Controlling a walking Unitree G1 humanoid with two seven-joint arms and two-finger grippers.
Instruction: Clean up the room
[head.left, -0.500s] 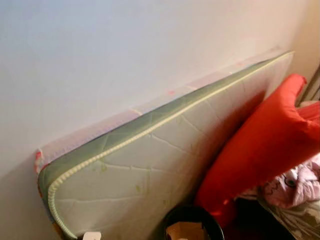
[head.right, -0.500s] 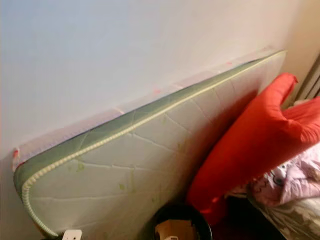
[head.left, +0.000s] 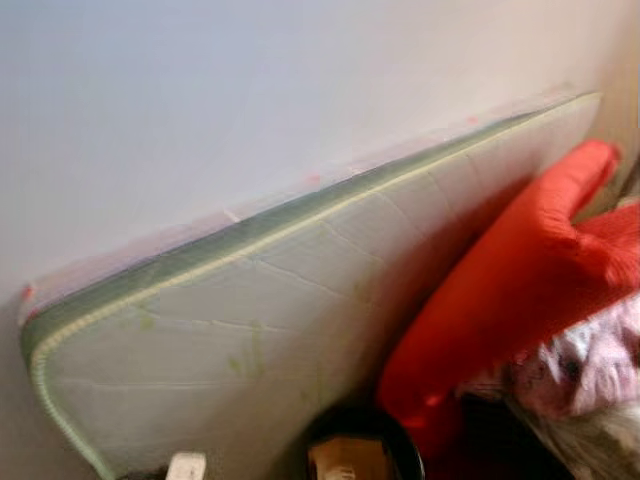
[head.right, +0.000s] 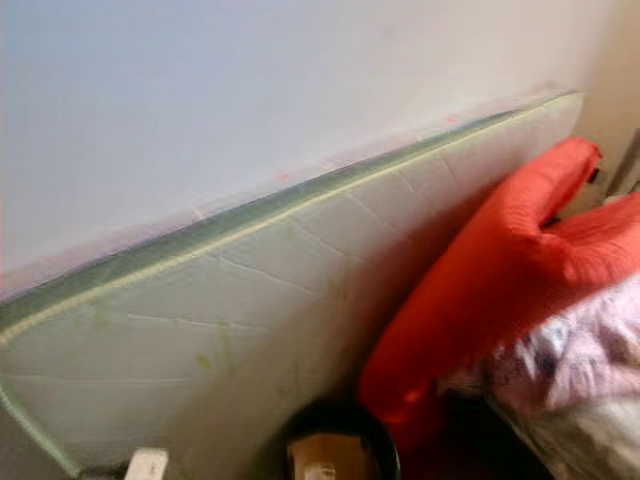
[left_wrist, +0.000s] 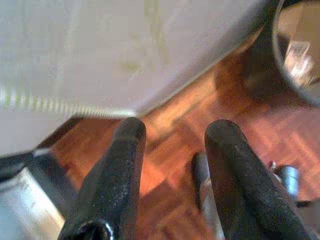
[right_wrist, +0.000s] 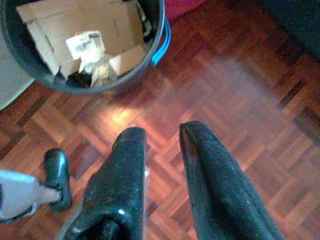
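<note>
From the head cameras, a quilted mattress (head.left: 250, 320) stands on its long edge against a pale wall (head.left: 250, 100), a red cushion (head.left: 500, 300) propped against its right end and pink-patterned bedding (head.left: 585, 365) heaped at the far right. At the near edge sits a dark bin (head.right: 335, 440) with cardboard inside. Judging by the clutter, the room clean-up looks far from finished: the cushion and bedding lie in disorder, and nothing is in hand.

The left wrist camera looks along the left gripper (left_wrist: 172, 150), its two black fingers spread apart over bare parquet floor (left_wrist: 175, 115), holding nothing. The mattress edge and its corded piping run just beyond, and the bin's rim shows at one corner.

The right wrist camera finds the right gripper (right_wrist: 160, 140) hanging low over the parquet, fingers parted by a narrow gap and empty. The bin (right_wrist: 87, 45) stands near, holding cardboard scraps (right_wrist: 45, 27) and crumpled paper (right_wrist: 90, 50). Both arms appear to be moving slowly.
</note>
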